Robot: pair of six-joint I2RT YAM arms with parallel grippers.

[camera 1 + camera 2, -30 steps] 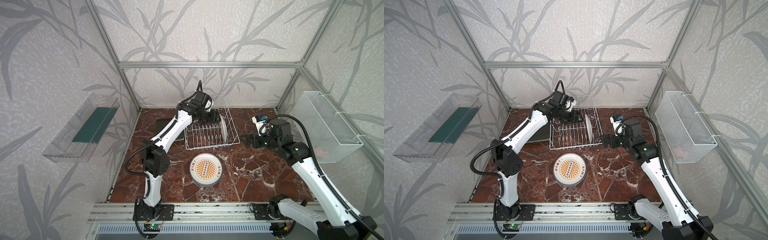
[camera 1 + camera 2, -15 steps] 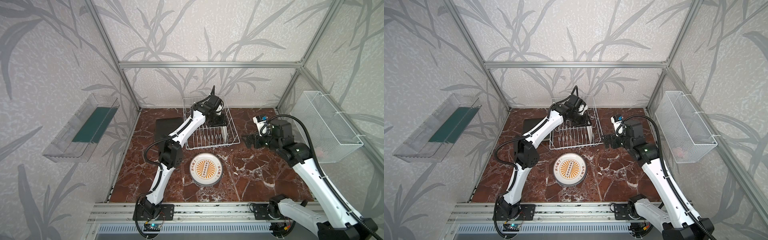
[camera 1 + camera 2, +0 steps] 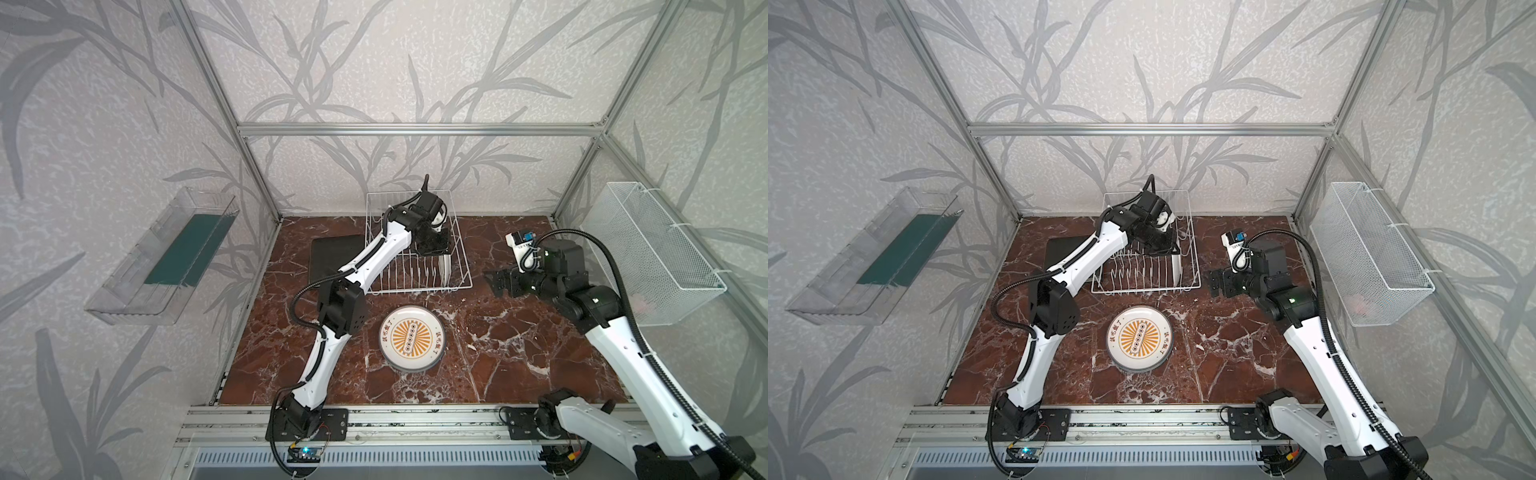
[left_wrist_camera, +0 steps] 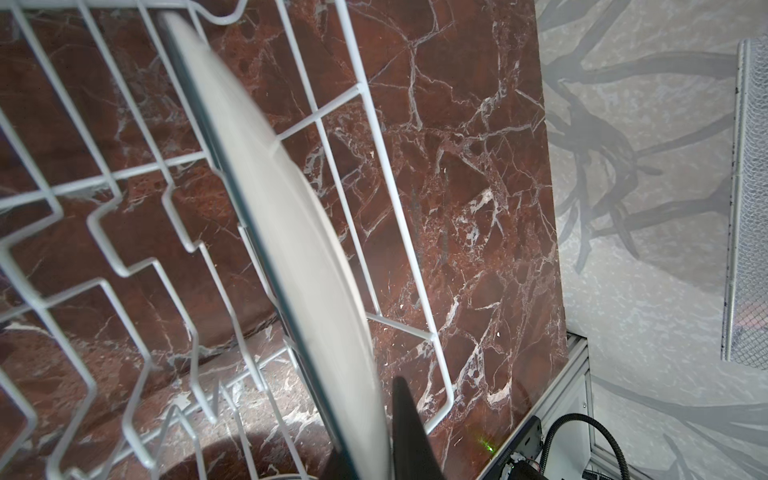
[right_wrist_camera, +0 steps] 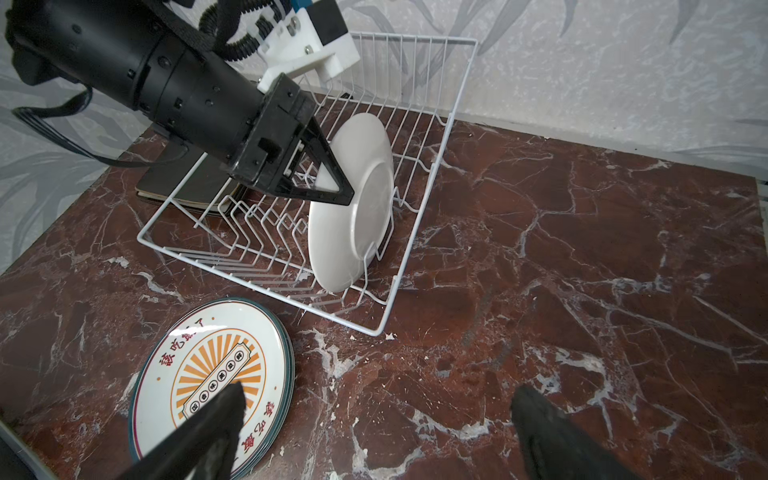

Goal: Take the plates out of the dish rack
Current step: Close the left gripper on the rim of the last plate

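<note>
Marble tabletop [image 3: 519, 353], dish rack [image 3: 399, 275] at back, round plates [image 3: 411, 343] in front, perhaps dark square plates [image 3: 332, 257] beside.

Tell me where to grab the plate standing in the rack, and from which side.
Pinch its upper rim, coming down from above. The plate stands on edge between the prongs of the dish rack, so only its top edge is free; the raised sides block a sideways reach. The left claw is shut on that rim.
</note>
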